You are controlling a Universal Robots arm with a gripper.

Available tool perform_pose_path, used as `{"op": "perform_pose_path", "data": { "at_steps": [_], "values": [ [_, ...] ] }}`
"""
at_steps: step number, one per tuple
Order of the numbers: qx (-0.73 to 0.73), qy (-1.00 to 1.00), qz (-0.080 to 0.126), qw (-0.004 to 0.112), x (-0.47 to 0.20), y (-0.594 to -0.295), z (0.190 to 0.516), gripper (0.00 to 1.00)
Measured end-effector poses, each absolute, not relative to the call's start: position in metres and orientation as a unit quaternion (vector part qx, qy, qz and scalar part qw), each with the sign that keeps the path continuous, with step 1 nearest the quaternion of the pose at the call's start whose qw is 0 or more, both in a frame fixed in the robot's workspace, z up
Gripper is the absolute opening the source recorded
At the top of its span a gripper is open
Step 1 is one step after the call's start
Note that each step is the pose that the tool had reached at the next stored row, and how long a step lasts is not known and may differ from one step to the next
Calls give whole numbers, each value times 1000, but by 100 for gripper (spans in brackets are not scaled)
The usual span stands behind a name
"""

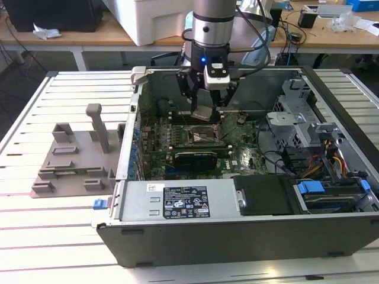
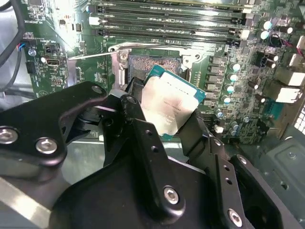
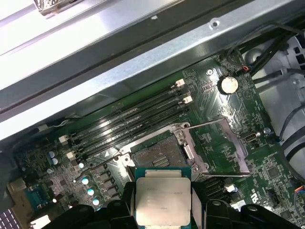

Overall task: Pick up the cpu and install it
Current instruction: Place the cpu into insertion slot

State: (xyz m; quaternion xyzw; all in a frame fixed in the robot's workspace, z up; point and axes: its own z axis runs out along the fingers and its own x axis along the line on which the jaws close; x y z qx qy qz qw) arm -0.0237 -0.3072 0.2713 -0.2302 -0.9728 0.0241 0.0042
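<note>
Tool (image 1: 205, 106) grips one cpu (image 3: 163, 200) above one open motherboard socket (image 3: 159, 152).

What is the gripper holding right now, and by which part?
The gripper holds the cpu by two opposite edges; it is not yet in the open socket.

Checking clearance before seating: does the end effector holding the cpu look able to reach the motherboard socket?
Probably yes. The end effector grips the cpu above the socket, whose metal frame lies swung aside; nothing sits between.
</note>
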Motion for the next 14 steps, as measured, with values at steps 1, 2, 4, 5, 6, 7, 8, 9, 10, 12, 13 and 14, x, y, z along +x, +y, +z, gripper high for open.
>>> {"op": "perform_pose_path", "data": {
  "at_steps": [1, 2, 4, 5, 6, 7, 8, 9, 10, 12, 13, 14],
  "values": [
    [-233, -972, 24, 4, -24, -307, 271, 55],
    [-238, -971, 24, 4, -24, -307, 271, 55],
    [-246, -969, 24, 5, -24, -307, 271, 55],
    [-249, -968, 24, 5, -24, -307, 271, 55],
    [-252, -967, 24, 5, -24, -307, 271, 55],
    [-258, -966, 24, 5, -24, -307, 271, 55],
    [-262, -965, 24, 5, -24, -307, 271, 55],
    [-266, -964, 24, 5, -24, -307, 271, 55],
    [-270, -963, 24, 5, -24, -307, 270, 55],
    [-277, -960, 24, 5, -24, -307, 270, 55],
    [-279, -960, 24, 5, -24, -307, 270, 55],
    [-281, -959, 24, 5, -24, -307, 270, 55]
  ]
}}
